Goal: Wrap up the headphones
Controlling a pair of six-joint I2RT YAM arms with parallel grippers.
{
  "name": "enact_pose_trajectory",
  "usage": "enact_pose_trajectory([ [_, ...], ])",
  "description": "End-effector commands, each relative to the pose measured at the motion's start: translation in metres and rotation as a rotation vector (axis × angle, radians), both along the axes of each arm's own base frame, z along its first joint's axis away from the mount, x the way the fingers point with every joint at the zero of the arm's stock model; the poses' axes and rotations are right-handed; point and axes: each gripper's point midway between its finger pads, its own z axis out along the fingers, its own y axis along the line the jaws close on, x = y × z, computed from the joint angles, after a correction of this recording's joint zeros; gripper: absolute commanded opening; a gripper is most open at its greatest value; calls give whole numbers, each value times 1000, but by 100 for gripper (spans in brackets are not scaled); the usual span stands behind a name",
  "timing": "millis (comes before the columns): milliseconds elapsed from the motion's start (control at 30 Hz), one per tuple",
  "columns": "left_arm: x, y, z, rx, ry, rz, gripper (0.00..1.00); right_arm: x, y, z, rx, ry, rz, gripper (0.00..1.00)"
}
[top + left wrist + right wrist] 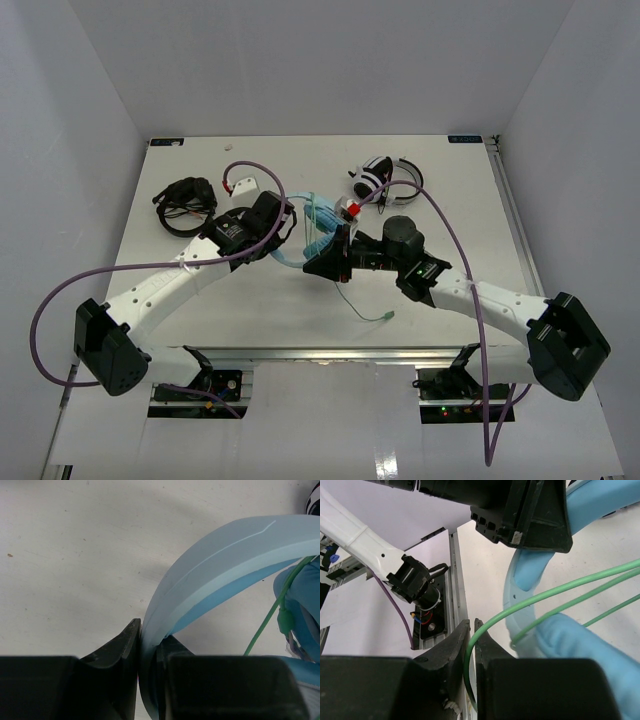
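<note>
Overhead, the white surface (pixel 470 200) carries the whole scene, with the left arm (pixel 170 280) and right arm (pixel 490 300) converging on its centre. The light blue headphones (pixel 322 214) sit between the two wrists at that centre. A black pair (pixel 185 205) lies well apart at about 10 o'clock from them, and a white-and-black pair (pixel 385 178) lies near at about 2 o'clock.

The left wrist view shows the left claw (pixel 150 632) pressed onto the wide padded headband (pixel 220 555), one finger on each face of the band, which arches away toward 2 o'clock. In the right wrist view, the right claw (pixel 471 625) is nearly closed and pinches the thin pale green cable (pixel 560 587). Several strands of it cross beside a blue ear cushion (pixel 570 640). In the overhead view the rest of the cable trails off toward 5 o'clock and ends in a plug (pixel 385 318) lying on the surface.

The step in hand appears to be the winding itself: one claw steadies the headphones while the other carries the cable. How many turns are already on cannot be told. The next move probably calls for the right claw to lead the cable around the band under light tension and draw in the loose tail while the left grip holds firm. Slack strands could slip off the band.
</note>
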Motion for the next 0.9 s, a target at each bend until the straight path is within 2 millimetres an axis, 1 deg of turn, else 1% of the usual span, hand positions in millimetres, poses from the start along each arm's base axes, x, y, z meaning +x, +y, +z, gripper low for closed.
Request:
enact_pose_trajectory([
  [0,21,-4,46,-181,-148,126,0,-7,7,2,4,-51,9,14],
  [200,16,1,62,-237,-172,162,0,-4,9,-8,-36,-71,-46,14],
  [367,8,5,75,-286,-191,174,0,9,5,-23,-88,-97,-164,13],
  [433,5,7,78,-298,-198,180,0,11,4,-30,-105,-105,-187,12],
  [533,3,9,81,-308,-199,185,0,15,5,-38,-137,-141,-217,12],
  [633,-1,9,83,-319,-185,192,0,25,3,-45,-168,-171,-289,11],
  [867,-6,12,89,-348,-179,206,0,32,3,-58,-178,-216,-324,12],
])
